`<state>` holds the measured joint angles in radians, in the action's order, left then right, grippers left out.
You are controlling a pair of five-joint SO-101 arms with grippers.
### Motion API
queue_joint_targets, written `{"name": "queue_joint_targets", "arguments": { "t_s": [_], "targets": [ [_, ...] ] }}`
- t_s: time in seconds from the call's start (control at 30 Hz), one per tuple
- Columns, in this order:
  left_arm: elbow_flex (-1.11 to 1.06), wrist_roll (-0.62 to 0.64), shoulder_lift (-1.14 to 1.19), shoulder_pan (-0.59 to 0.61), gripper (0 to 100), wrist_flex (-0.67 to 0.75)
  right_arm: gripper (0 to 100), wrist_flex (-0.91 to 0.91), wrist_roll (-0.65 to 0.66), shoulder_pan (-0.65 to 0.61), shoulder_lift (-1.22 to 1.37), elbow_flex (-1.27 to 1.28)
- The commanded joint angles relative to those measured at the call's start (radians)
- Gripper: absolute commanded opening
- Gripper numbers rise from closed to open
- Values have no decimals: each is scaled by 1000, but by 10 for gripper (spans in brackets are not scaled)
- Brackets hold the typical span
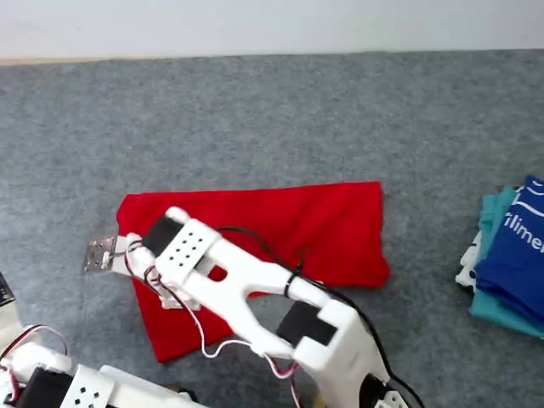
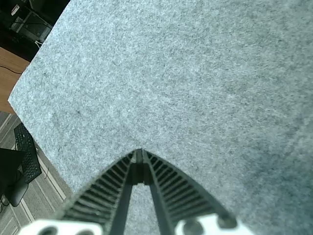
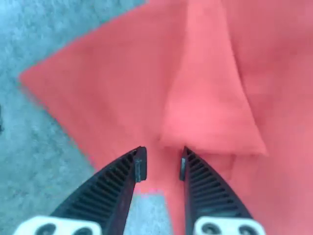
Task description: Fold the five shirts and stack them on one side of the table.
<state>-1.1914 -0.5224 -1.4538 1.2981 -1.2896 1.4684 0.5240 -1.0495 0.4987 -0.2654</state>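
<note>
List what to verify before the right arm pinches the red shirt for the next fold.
1. Right gripper open: ok.
2. Red shirt beneath it: ok, near the shirt's edge.
3. Left gripper clear of the shirt: ok, shut over the bare grey table.
4. Shirt lying flat: not ok, a loose flap lies folded over it.
5. Folded stack out of the way: ok, off at the table's side.

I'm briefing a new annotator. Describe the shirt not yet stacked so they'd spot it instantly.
On the grey table, look at the middle. The red shirt lies there alone under the open right end effector. It is the only red one, while a blue shirt and teal shirt sit stacked at the edge.
</note>
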Motion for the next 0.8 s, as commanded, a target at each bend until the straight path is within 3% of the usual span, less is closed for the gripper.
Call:
{"name": "queue_joint_targets", "arguments": {
  "t_s": [0.0,0.13,0.4,0.53,0.77],
  "targets": [
    [4,-6,-9,0,5,12,121,-76,-6,12,27,-11],
    [4,-6,-9,0,5,12,121,-176,-6,73,65,-60],
    [-16,-6,-9,-5,5,12,121,-197,-6,166,76,-350],
    [-22,-6,-9,-5,5,12,121,-252,-5,182,110,-356],
    [-18,-8,-9,-5,5,15,121,-122,-6,168,105,-362]
  ]
}}
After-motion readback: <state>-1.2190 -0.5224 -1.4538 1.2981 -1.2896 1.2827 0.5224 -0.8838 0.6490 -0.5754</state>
